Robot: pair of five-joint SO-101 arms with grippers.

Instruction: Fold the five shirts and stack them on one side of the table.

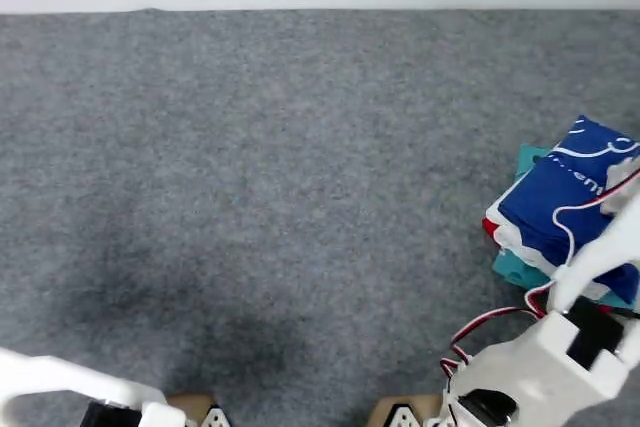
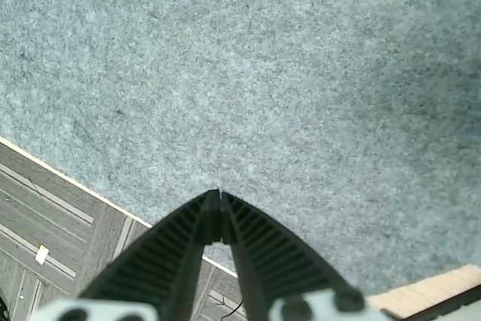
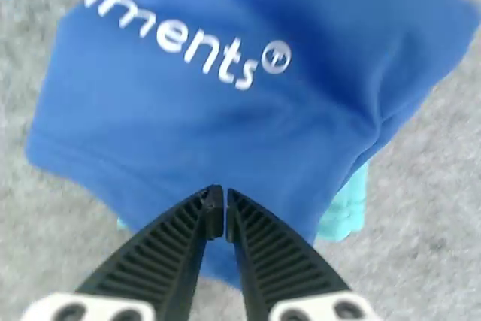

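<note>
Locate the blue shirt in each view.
High view: blue shirt tops the stack on the grey mat's right side.
Left wrist view: grey mat beneath the left gripper.
Right wrist view: blue shirt directly beneath the right gripper.
Shared landmark: the grey mat.

The stack of shirts (image 1: 560, 222) sits at the right edge of the table (image 1: 250, 177), toward the near side, with the top shirt (image 3: 225, 95) lying a bit askew on the ones under it. The right arm (image 1: 540, 367) is at the near right, right gripper (image 3: 216, 202) over that top shirt. The left arm (image 1: 70, 377) is at the near left, left gripper (image 2: 219, 199) over the table by its edge.
</note>
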